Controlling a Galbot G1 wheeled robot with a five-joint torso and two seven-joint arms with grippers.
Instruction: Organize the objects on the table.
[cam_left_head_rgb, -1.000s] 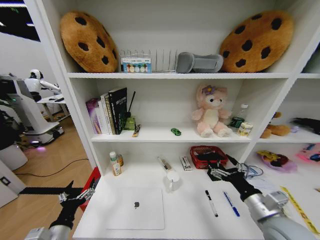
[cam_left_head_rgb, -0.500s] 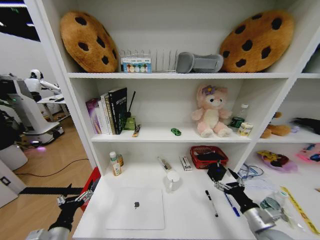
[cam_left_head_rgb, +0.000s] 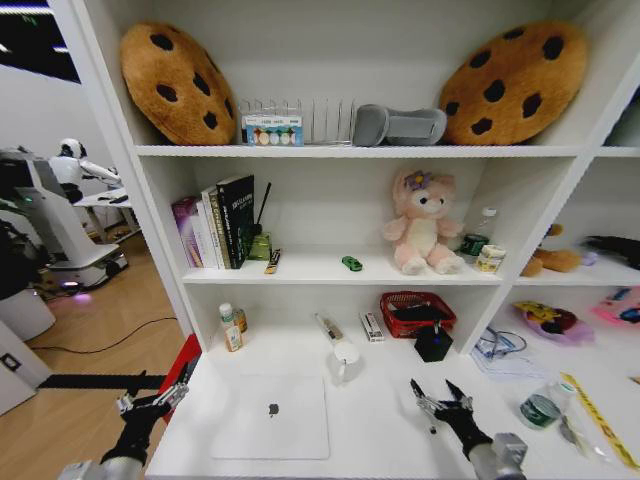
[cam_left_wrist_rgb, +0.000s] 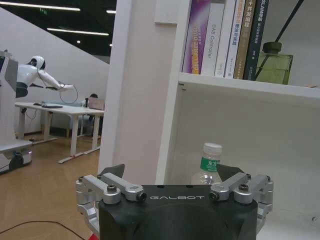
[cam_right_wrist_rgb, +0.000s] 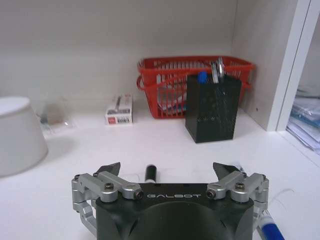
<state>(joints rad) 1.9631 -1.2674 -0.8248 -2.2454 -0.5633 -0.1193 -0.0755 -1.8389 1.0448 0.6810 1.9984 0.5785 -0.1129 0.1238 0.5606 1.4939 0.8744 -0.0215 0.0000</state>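
My right gripper (cam_left_head_rgb: 434, 392) (cam_right_wrist_rgb: 167, 167) hangs open low over the white table (cam_left_head_rgb: 380, 430). In the right wrist view the black marker (cam_right_wrist_rgb: 150, 173) lies between its fingers and a blue pen (cam_right_wrist_rgb: 270, 231) lies just outside one finger. Beyond it a black pen holder (cam_left_head_rgb: 433, 343) (cam_right_wrist_rgb: 213, 107) stands upright before the red basket (cam_left_head_rgb: 415, 305). The silver laptop (cam_left_head_rgb: 270, 415) lies shut at the front left, with the white mug (cam_left_head_rgb: 345, 355) behind it. A green toy car (cam_left_head_rgb: 352, 263) sits on the shelf above. My left gripper (cam_left_head_rgb: 152, 395) (cam_left_wrist_rgb: 172, 170) waits open off the table's left end.
A small bottle (cam_left_head_rgb: 230, 328) stands at the back left of the table, a small box (cam_right_wrist_rgb: 120, 108) near the basket. A yellow ruler (cam_left_head_rgb: 600, 420), a bottle with a green label and papers (cam_left_head_rgb: 505, 360) lie to the right. Books (cam_left_head_rgb: 215, 225) and a pink plush (cam_left_head_rgb: 422, 225) fill the shelf.
My right gripper came down toward the table in front of the black pen holder, now over the marker and pen. The holder stays standing before the basket. The left arm barely moved.
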